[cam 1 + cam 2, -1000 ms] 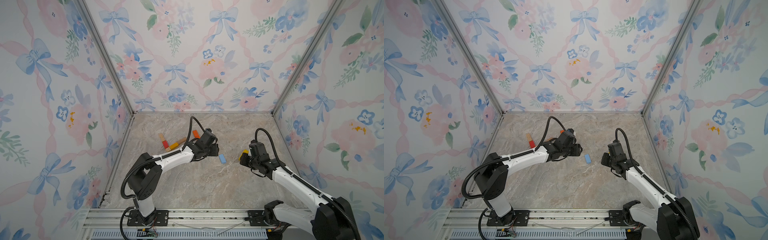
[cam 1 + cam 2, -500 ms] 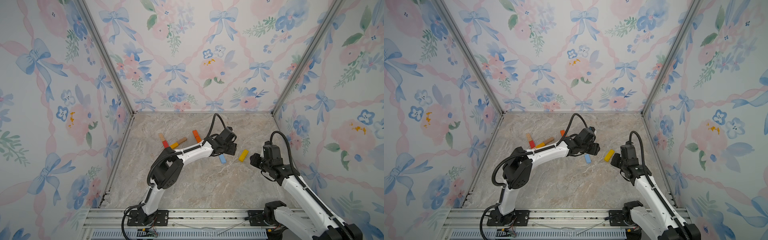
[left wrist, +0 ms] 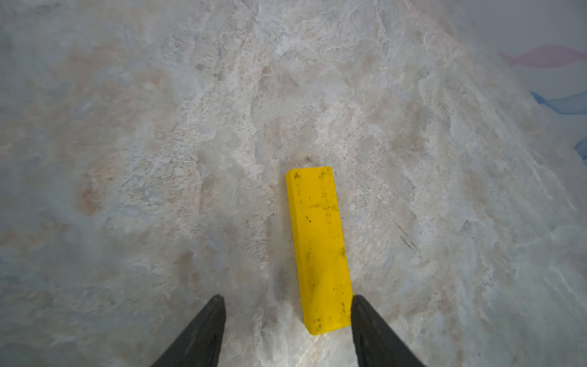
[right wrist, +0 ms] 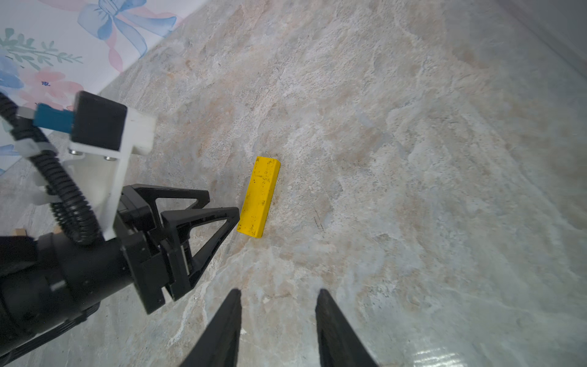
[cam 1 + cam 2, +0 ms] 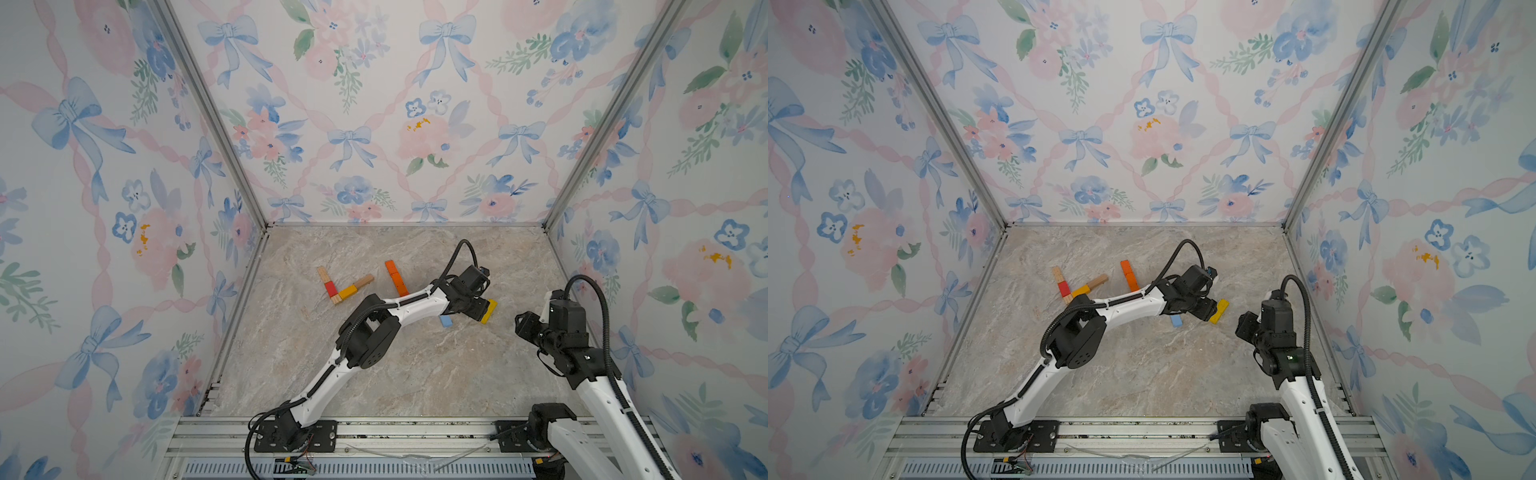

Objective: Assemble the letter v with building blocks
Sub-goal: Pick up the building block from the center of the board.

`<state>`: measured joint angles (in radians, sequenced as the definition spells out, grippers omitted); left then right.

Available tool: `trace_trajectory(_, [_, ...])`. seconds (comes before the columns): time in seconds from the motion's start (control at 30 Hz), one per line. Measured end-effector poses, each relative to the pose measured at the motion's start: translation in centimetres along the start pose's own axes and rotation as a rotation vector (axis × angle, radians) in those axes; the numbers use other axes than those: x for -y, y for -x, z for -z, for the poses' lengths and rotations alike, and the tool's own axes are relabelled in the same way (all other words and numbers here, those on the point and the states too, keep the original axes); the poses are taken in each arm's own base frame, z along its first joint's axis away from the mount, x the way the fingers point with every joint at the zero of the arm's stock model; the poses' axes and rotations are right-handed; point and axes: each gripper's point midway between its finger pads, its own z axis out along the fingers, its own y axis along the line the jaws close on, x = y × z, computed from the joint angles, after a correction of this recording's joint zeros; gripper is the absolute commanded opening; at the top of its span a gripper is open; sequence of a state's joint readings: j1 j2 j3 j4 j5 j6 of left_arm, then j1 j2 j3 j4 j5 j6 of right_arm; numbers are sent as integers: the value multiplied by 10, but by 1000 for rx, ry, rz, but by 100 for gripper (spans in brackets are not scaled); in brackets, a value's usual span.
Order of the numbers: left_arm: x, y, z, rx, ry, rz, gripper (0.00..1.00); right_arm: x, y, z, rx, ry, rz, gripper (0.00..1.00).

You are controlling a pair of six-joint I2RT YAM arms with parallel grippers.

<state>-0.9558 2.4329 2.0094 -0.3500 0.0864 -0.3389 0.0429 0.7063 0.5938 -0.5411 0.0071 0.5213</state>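
While the yellow block [image 3: 319, 251] lies flat on the tabletop [image 5: 436, 374], near the light blue block [image 5: 445, 321] | left gripper [image 3: 287, 297] jaws apart at its near end | right gripper [image 4: 279, 290] jaws apart, empty | likely light, rigid, smooth: pinch long sides mid-length.

The block [image 3: 319, 251] is yellow, the floor [image 3: 158, 143] beige, marble-veined.

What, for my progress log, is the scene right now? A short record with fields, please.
Left gripper: open, yellow block's end between its fingers
Yellow block: flat on the table, not gripped
Right gripper: open, empty, apart from it
Letter so far: bent line of wood, red and yellow pieces
Loose: orange bar, blue block
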Motion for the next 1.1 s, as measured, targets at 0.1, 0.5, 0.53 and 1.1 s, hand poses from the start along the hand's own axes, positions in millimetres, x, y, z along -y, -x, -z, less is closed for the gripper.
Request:
trace_trajectory(0.1, [7,1,-8,5,-9,-35,64,2,1,4,11,0,-2,43])
trace_trajectory(0.5, [28,0,-23,30,25,-96,57,10,-10,1,-21,-10,-7,44])
trace_trajectory(0.53, [26,-1,-25,30,39,-97,56,10,-9,1,-21,-11,-7,44])
trace_trajectory(1.1, [9,2,-35,48,159,-127,35,10,-10,1,-25,-4,-13,44])
